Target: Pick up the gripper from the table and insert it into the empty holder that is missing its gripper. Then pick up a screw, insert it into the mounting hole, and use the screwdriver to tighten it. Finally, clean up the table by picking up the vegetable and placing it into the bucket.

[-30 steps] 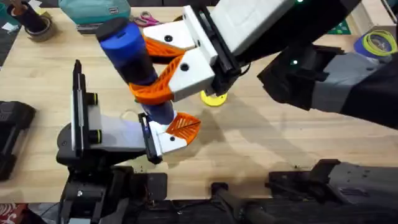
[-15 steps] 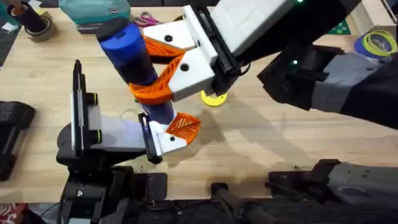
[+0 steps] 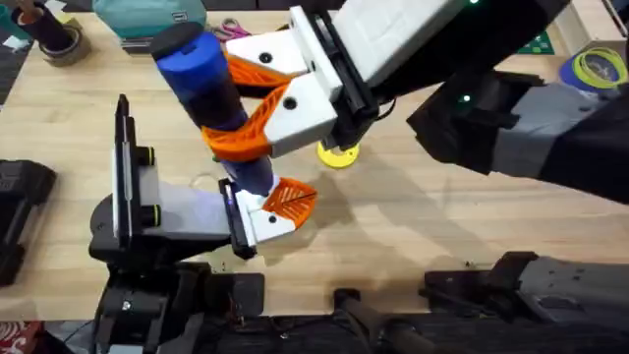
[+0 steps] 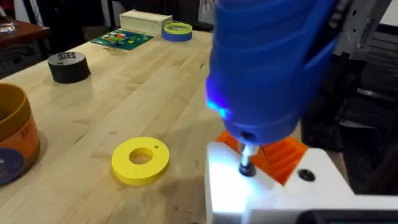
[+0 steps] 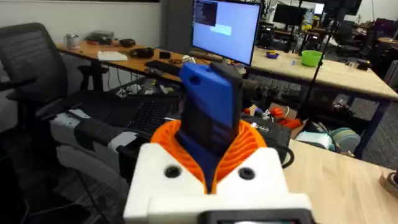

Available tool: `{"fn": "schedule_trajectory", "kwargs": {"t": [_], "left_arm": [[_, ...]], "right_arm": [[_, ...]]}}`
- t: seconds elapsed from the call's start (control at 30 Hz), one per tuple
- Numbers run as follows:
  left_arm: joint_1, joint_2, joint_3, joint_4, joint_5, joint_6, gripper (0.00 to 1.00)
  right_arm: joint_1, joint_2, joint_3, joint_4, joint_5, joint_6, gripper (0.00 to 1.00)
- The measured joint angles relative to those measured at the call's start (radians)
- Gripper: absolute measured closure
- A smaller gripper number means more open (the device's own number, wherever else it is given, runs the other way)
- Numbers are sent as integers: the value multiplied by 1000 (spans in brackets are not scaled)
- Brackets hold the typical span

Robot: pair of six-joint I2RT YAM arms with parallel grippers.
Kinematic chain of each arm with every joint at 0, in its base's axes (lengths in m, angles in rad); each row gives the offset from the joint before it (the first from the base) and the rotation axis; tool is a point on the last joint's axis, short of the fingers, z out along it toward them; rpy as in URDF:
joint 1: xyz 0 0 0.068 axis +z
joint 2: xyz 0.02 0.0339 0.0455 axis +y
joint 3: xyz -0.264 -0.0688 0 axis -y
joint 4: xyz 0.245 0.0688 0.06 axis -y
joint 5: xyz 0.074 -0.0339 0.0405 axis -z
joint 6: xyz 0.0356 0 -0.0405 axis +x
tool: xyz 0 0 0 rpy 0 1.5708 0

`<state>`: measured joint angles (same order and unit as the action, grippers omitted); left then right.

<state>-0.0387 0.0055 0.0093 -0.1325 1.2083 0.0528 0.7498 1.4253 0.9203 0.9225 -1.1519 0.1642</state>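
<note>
The blue screwdriver stands nearly upright over the table's left half, with my right gripper shut on its barrel; the orange pads press both its sides. Its thin metal tip rests on the white holder of my left gripper, under a blue glow. The orange ribbed gripper wedge sits in that holder. I cannot tell a screw apart from the tip. The orange bucket stands off to one side. The vegetable is out of view.
A flat yellow ring disc lies just beyond the holder. A black tape roll and a green board lie farther off. A teal bag, scissors and a tape roll line the far edge.
</note>
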Motion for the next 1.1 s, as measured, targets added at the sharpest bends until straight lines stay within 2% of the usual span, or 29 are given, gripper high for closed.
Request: {"fn": "schedule_trajectory", "kwargs": {"t": [1.1], "left_arm": [[0, 0, 0, 0, 0, 0, 989]], "right_arm": [[0, 0, 0, -40, 6, -1, 978]]}}
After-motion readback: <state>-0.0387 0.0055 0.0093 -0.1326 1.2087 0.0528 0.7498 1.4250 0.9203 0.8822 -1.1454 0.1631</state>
